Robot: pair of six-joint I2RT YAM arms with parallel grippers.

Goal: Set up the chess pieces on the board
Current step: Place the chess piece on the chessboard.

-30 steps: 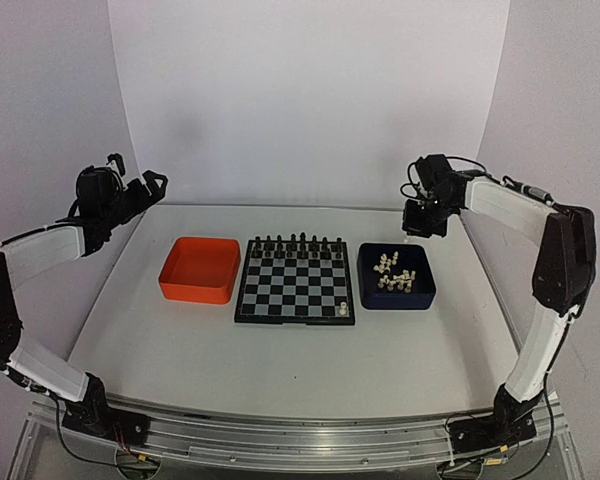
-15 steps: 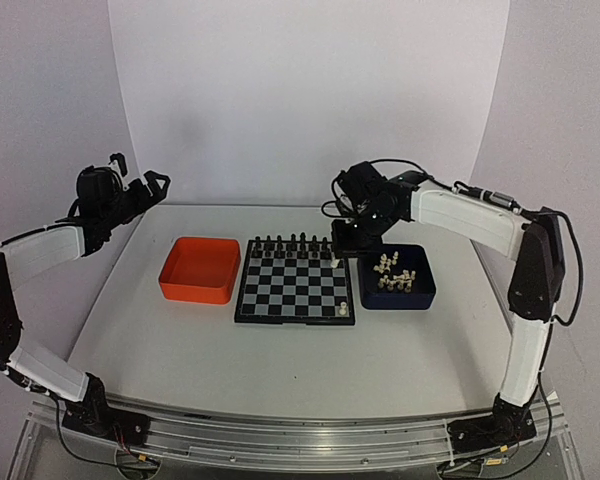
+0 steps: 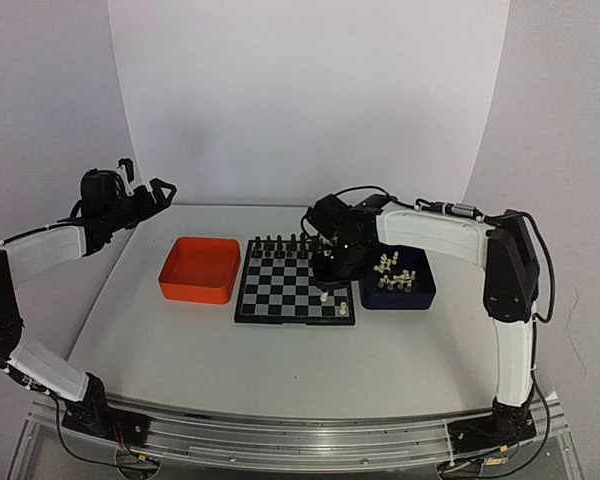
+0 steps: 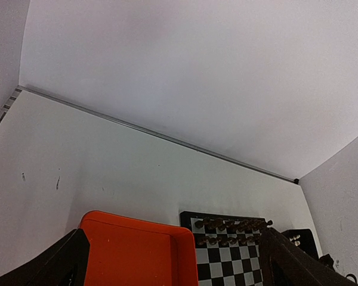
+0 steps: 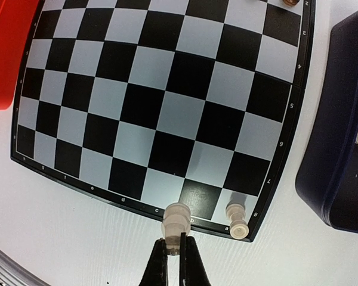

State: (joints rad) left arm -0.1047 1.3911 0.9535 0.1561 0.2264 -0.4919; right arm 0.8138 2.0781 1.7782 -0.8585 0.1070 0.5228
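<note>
The board lies mid-table, black pieces lined along its far side. One cream chess piece stands on the near right corner square. My right gripper hangs over the board's near right part, shut on another cream piece whose head shows above the near border. More cream pieces lie in the dark blue tray. My left gripper is open and raised far to the left, with nothing between its fingers.
An orange tray with nothing in it sits just left of the board, also in the left wrist view. The blue tray's wall stands close to the right of the board. White walls enclose the table at the back and sides.
My right arm swung left from above the blue tray's far corner to over the board's near right part, its gripper staying shut. The left arm barely shifted.
</note>
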